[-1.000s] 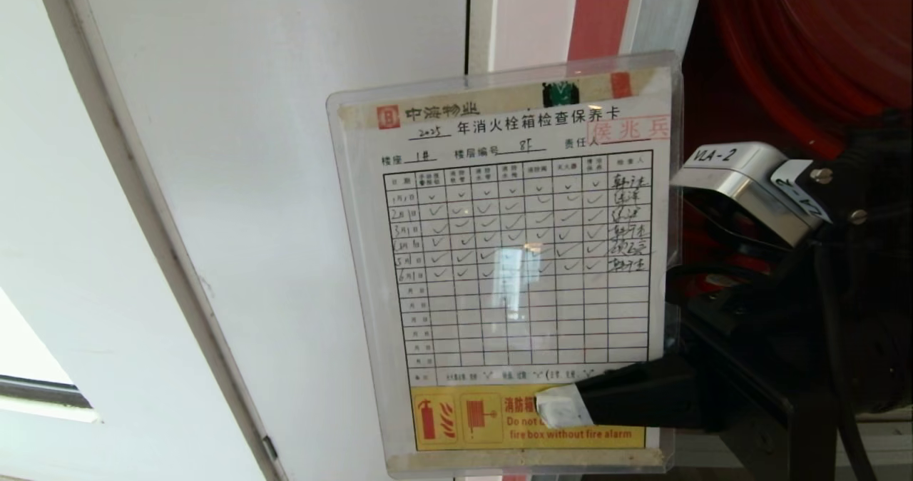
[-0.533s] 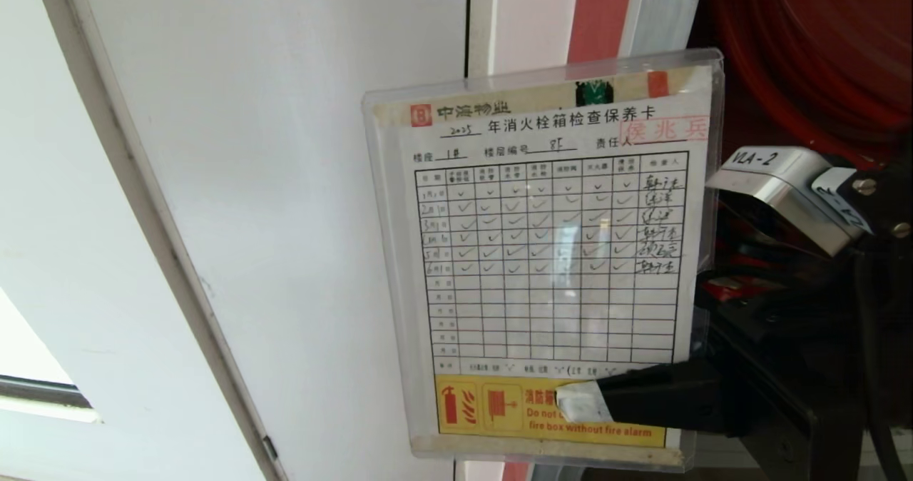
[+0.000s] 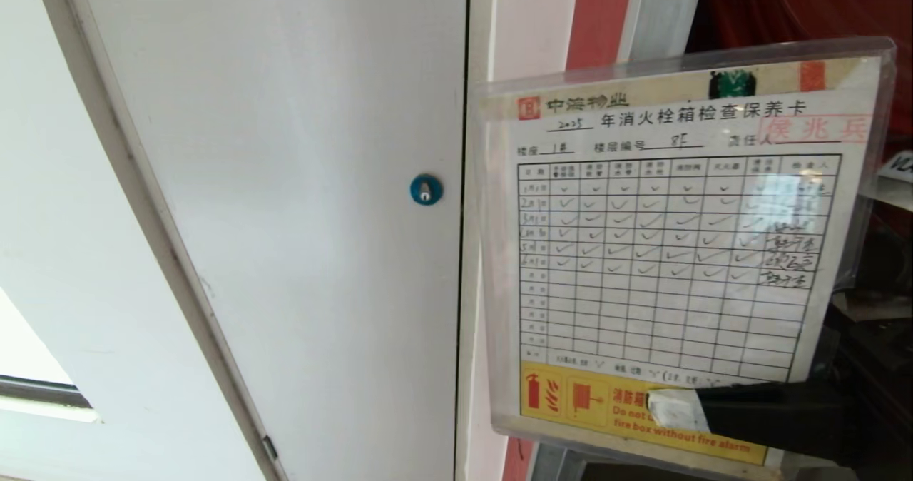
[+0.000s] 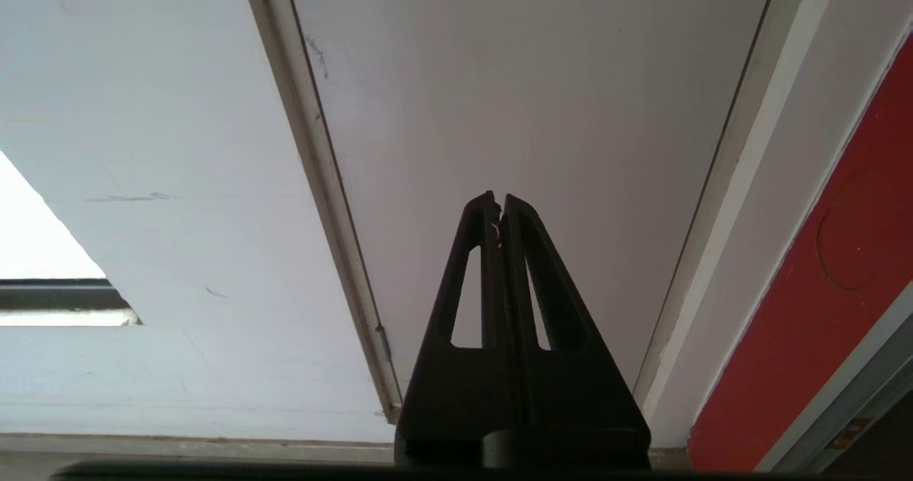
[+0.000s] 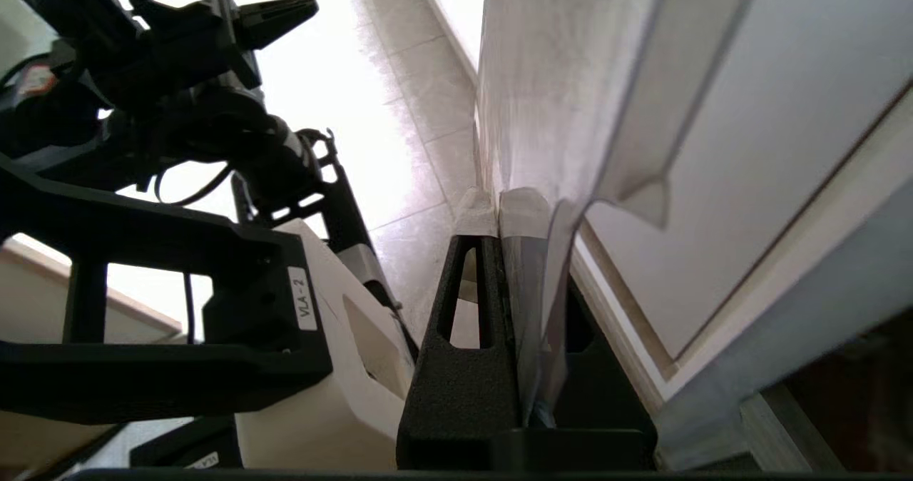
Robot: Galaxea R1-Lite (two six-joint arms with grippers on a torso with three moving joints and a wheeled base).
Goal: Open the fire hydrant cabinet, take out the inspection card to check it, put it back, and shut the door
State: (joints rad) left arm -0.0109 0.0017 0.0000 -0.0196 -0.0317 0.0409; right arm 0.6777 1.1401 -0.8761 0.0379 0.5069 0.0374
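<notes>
The inspection card (image 3: 677, 252), a white gridded sheet with a yellow warning strip in a clear plastic sleeve, hangs upright in front of the fire hydrant cabinet's silver frame (image 3: 660, 10) and dark red interior (image 3: 784, 3). My right gripper (image 3: 674, 409) is shut on the card's lower right corner, one taped fingertip pressing on the yellow strip. In the right wrist view the card (image 5: 556, 110) rises edge-on from between the taped tips of the right gripper (image 5: 499, 213). My left gripper (image 4: 499, 199) is shut and empty, parked facing the white panel. This panel is a door.
A plain white panel (image 3: 285, 181) with a blue round lock (image 3: 426, 189) fills the left and middle. A pale pink and red wall strip (image 3: 599, 10) runs beside the cabinet frame. In the right wrist view, light floor tiles (image 5: 385, 74) and my parked left arm (image 5: 178, 74) show.
The right gripper has carried the card to the right in the head view, where it now looks larger. The blue lock is uncovered. The left arm has not moved.
</notes>
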